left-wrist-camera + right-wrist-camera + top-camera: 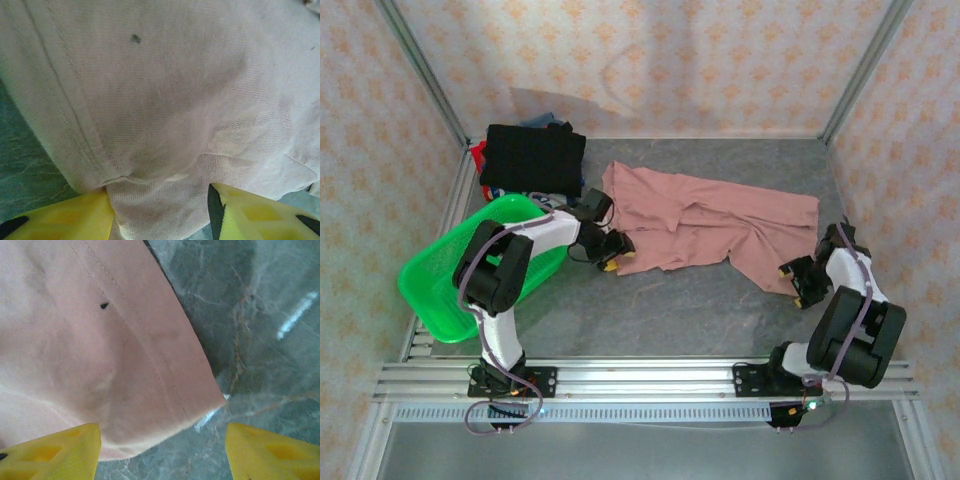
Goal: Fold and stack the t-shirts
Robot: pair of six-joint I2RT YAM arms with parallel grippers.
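Observation:
The dusty-pink t-shirt (710, 225) lies spread out and creased across the middle of the table. My left gripper (613, 255) is at its near left edge. In the left wrist view a fold of the pink cloth (160, 90) fills the gap between the yellow fingers (60, 220), and the gripper (159, 220) stands open. My right gripper (798, 283) is at the near right corner. It is wide open (162, 455), with the hemmed corner (75, 350) lying flat between its fingers. A folded black shirt (533, 157) tops a pile at the back left, with red (477, 152) and blue (545, 123) cloth peeking out.
A green mesh basket (470, 270) sits tilted at the left, against the left arm. The grey marbled tabletop (700, 310) is bare in front of the pink shirt. Patterned walls with metal posts enclose the table on three sides.

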